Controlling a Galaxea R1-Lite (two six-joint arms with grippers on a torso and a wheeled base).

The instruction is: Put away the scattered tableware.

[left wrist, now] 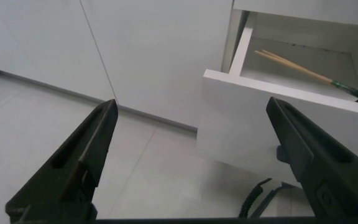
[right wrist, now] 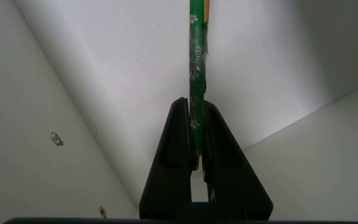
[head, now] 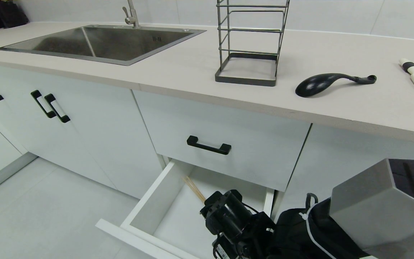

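Chopsticks (right wrist: pixel 196 50) are clamped by the right gripper (right wrist: pixel 194 109) inside the drawer (head: pixel 155 201); the left gripper (left wrist: pixel 191 106) is held spread before the drawer; chopsticks released high could be bounced out.

Steel sink (head: pixel 113 45) sunk in beige countertop (head: pixel 192 72), 11 o'clock in head view. Faucet (head: pixel 131 14) on its far rim. Grey wire rack (head: pixel 244 82) upright at 12 o'clock. White cabinet doors (head: pixel 95 136) at 9 o'clock. Closed drawer (head: pixel 250 144) at centre, black bar handle (head: pixel 208 146). Pale tiled floor (head: pixel 49 201) at 7 o'clock.
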